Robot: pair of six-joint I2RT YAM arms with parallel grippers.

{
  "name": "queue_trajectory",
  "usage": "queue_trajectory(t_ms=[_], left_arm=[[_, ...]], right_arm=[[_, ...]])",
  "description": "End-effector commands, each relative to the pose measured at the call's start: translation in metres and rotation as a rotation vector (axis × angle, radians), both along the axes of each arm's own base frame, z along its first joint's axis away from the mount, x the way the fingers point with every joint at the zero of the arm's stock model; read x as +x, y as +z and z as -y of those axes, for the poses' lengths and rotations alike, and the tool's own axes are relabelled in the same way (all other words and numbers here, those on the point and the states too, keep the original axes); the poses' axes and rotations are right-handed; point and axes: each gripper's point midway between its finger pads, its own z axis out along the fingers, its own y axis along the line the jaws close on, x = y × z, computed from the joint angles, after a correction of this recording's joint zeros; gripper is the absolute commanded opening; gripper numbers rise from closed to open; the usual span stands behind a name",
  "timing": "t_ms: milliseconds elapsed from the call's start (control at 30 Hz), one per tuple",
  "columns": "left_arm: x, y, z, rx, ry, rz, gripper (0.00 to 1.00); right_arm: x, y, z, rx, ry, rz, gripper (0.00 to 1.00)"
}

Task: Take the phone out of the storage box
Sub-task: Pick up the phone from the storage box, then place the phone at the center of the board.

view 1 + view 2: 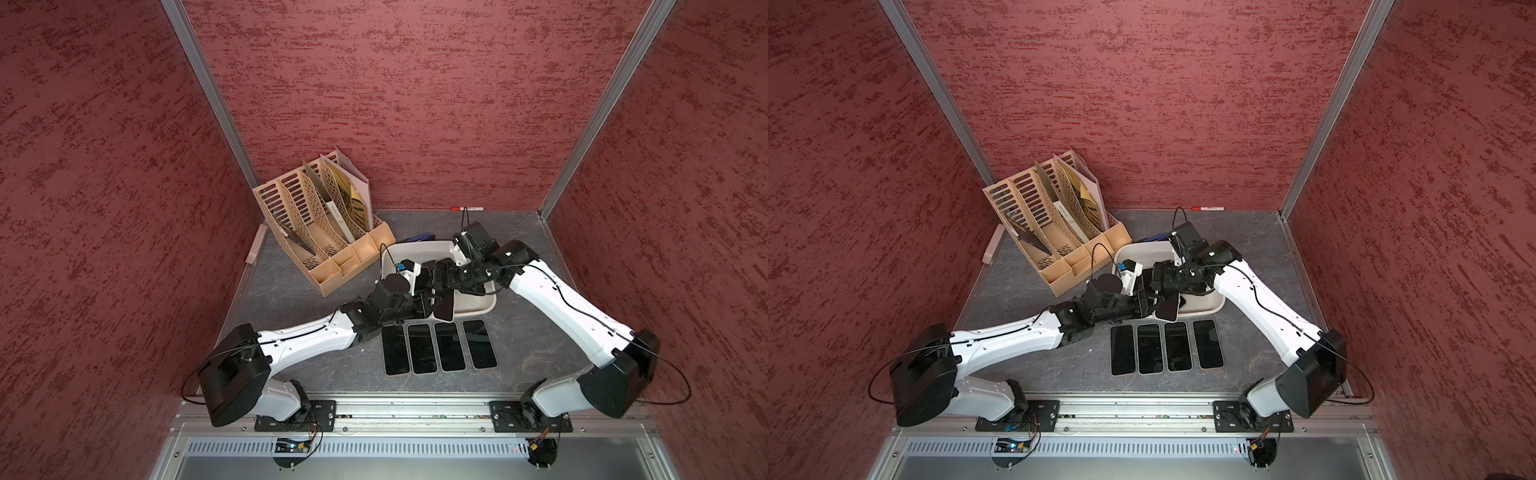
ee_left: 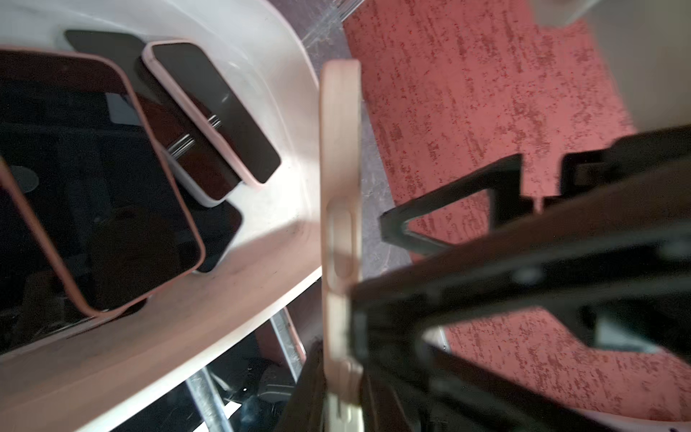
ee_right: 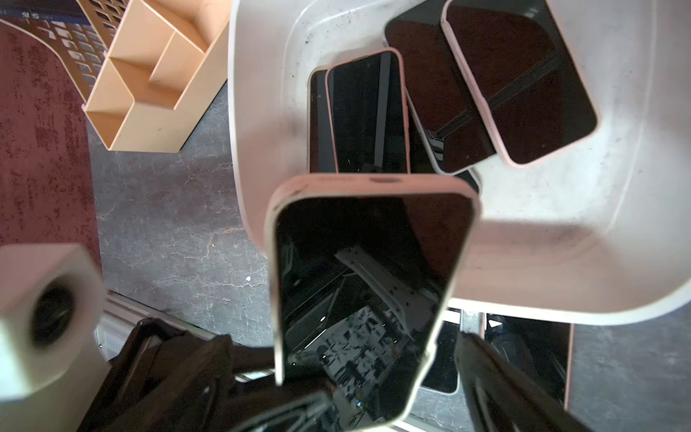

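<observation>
The left gripper (image 1: 428,301) has its fingers clamped together on the lower end of a phone (image 1: 444,307) in a pale pink case. The left wrist view shows that phone (image 2: 340,187) edge-on, rising out of the pinch. The phone hangs tilted over the near rim of the storage box (image 1: 478,308), its upper end over the box and its lower end pointing toward a row of four phones (image 1: 449,346) lying screen-up side by side on the grey table (image 1: 291,299). The right gripper (image 1: 440,282) reaches in from the right side, just above the box. In the right wrist view its fingers (image 3: 486,374) stand apart on either side of the phone's dark screen (image 3: 366,280). Whether either one touches the case I cannot tell through the blur. Several more phones (image 3: 368,112) lie overlapping, screens up, on the floor of the box (image 3: 561,243). A beige slotted file organizer (image 1: 316,224) holding papers stands just beside the box's far left corner.
</observation>
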Motion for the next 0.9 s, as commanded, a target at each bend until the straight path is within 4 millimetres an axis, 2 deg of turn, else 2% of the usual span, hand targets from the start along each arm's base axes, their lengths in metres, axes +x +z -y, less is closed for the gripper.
queue_trajectory(t_ms=[0, 133, 267, 333, 433, 500, 600, 733, 867], left_arm=[[0.002, 0.030, -0.021, -0.066, 0.057, 0.032, 0.00], [-0.010, 0.026, -0.066, -0.014, 0.125, 0.000, 0.00], [-0.037, 0.015, -0.118, 0.062, 0.203, -0.044, 0.00], [-0.053, 0.005, -0.146, 0.119, 0.248, -0.081, 0.00], [-0.073, -0.018, -0.176, 0.201, 0.300, -0.146, 0.00], [-0.079, -0.033, -0.180, 0.222, 0.306, -0.177, 0.00], [-0.077, -0.055, -0.174, 0.223, 0.302, -0.203, 0.00], [-0.071, -0.080, -0.165, 0.174, 0.323, -0.226, 0.00], [-0.072, -0.099, -0.168, 0.156, 0.352, -0.253, 0.00]], right_arm=[[0.010, 0.036, 0.003, 0.020, 0.026, 0.114, 0.98], [0.020, 0.045, 0.015, 0.000, 0.027, 0.149, 0.98], [0.023, 0.041, 0.018, 0.010, 0.031, 0.137, 0.98], [0.026, 0.028, 0.011, 0.019, 0.045, 0.104, 0.98], [0.029, 0.013, 0.006, 0.025, 0.050, 0.070, 0.98], [0.030, 0.002, 0.004, 0.017, 0.059, 0.043, 0.98], [0.032, -0.010, 0.000, 0.007, 0.076, 0.007, 0.98], [0.030, -0.014, -0.001, 0.006, 0.085, -0.010, 0.98], [0.026, -0.017, 0.002, -0.006, 0.091, -0.019, 0.98]])
